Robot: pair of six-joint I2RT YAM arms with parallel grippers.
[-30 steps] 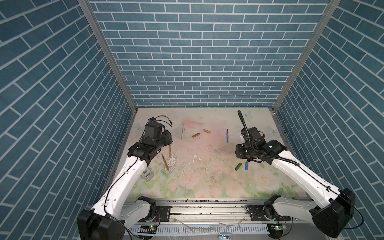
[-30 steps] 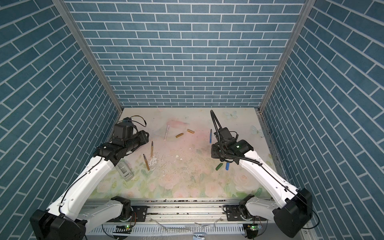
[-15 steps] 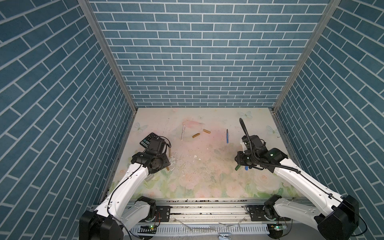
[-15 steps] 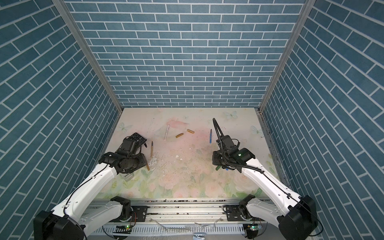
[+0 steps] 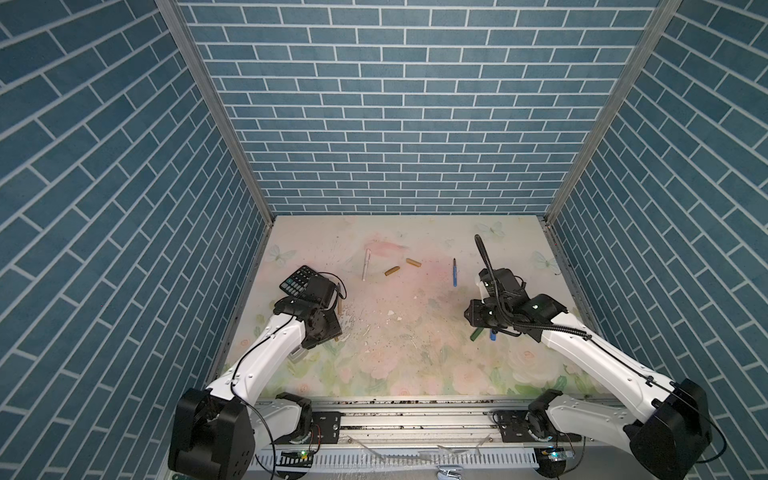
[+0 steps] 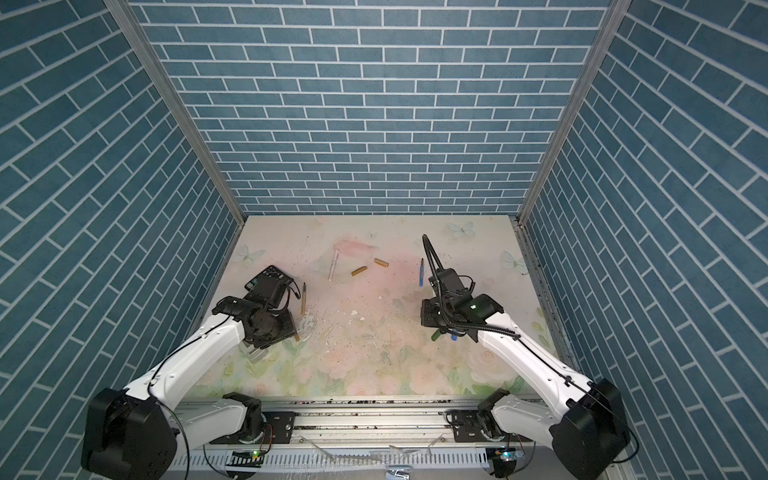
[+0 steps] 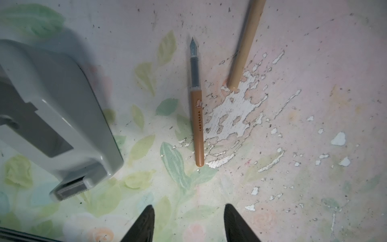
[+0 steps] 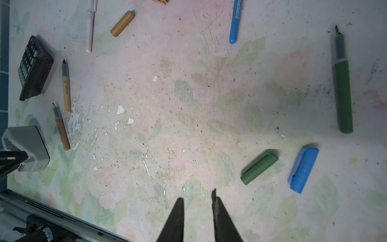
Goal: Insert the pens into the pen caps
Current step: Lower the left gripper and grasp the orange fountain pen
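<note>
Lying on the table (image 8: 167, 125) were five pens: two gold (image 8: 61, 127) (image 8: 66, 90), one pink (image 8: 90, 27), one blue (image 8: 234, 23), one green (image 8: 343, 94); and four loose caps: two gold (image 5: 392, 271) (image 5: 413, 262), one green (image 8: 259, 166), one blue (image 8: 303, 169). The left gripper (image 7: 189, 222) stood spread by the gold pens. The right gripper (image 8: 196, 201), almost pressed together, held nothing near the green cap.

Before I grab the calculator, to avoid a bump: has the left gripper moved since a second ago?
Yes. The left gripper drew back toward the near edge, uncovering the calculator.

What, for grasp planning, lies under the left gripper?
Bare floral mat beneath the open left gripper; a brown fountain pen lies ahead. In both top views its arm covers this.
</note>
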